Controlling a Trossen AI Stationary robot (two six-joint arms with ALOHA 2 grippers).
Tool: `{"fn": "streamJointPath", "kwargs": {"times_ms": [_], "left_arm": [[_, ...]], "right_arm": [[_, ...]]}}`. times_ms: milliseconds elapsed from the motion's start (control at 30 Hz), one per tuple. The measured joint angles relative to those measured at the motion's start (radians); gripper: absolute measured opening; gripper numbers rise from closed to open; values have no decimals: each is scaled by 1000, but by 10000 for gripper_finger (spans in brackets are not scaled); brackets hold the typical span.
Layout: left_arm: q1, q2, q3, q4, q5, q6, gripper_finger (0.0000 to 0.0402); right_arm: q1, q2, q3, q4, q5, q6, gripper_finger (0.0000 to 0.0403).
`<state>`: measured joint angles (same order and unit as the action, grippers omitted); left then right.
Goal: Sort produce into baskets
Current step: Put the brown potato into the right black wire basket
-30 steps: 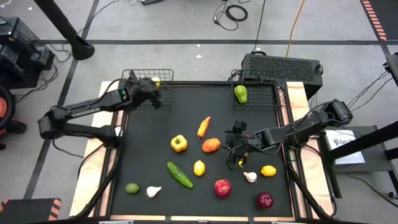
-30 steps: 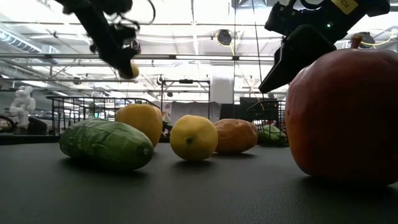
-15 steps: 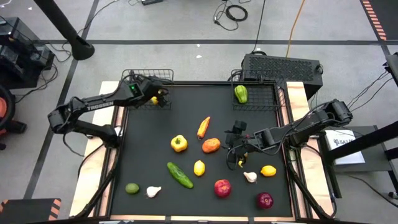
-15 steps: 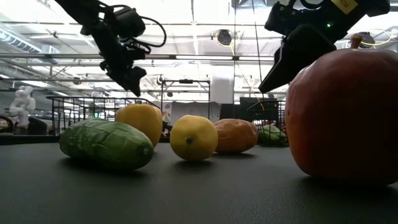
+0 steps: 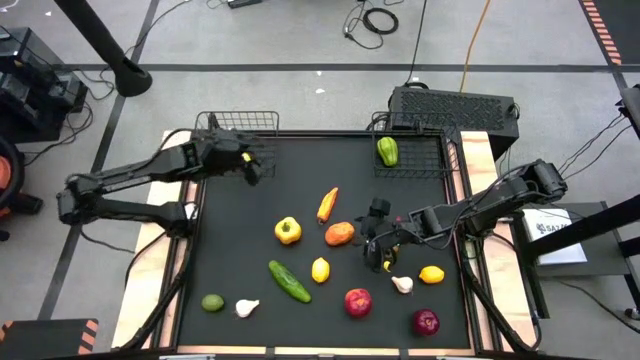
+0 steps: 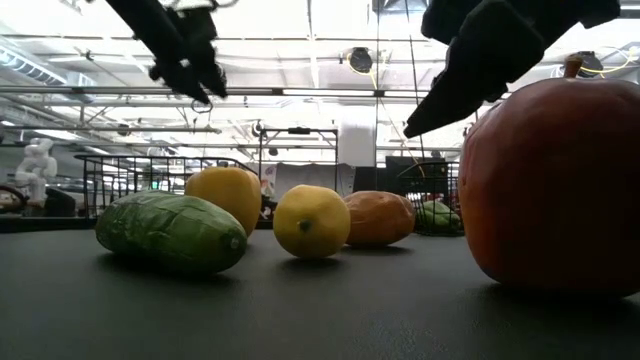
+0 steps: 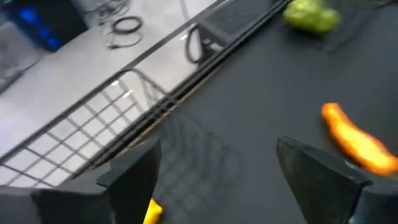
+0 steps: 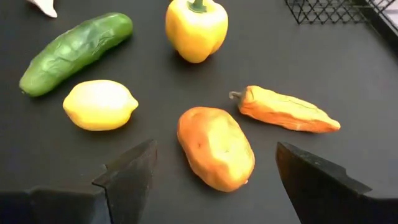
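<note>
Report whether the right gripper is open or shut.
Open. In the right wrist view the right gripper has its two fingers spread wide apart, empty, above the orange fruit.

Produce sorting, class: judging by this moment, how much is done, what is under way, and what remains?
Done: a green pepper lies in the right basket. Under way: the right gripper, jaws open, hovers by the orange potato-like piece; the left gripper is open at the left basket. Left: about a dozen pieces on the mat.

Black table [image 5: 240,235] bears scattered produce [image 5: 320,269] (two baskets [image 5: 415,155] too).
</note>
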<state>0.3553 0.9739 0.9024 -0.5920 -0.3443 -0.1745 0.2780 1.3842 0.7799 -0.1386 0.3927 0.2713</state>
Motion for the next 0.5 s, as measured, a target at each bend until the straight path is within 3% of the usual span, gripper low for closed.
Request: {"fn": "streamJointPath", "kwargs": {"times_ms": [233,500], "left_arm": [[-193,-77,-36,1,-1,-57,311],[-336,-51,-43,7,-9,-82,310]], "right_arm": [[-4,0,0,-3,-10,14,318],[-61,105,0,80,-139,-44,318]]}}
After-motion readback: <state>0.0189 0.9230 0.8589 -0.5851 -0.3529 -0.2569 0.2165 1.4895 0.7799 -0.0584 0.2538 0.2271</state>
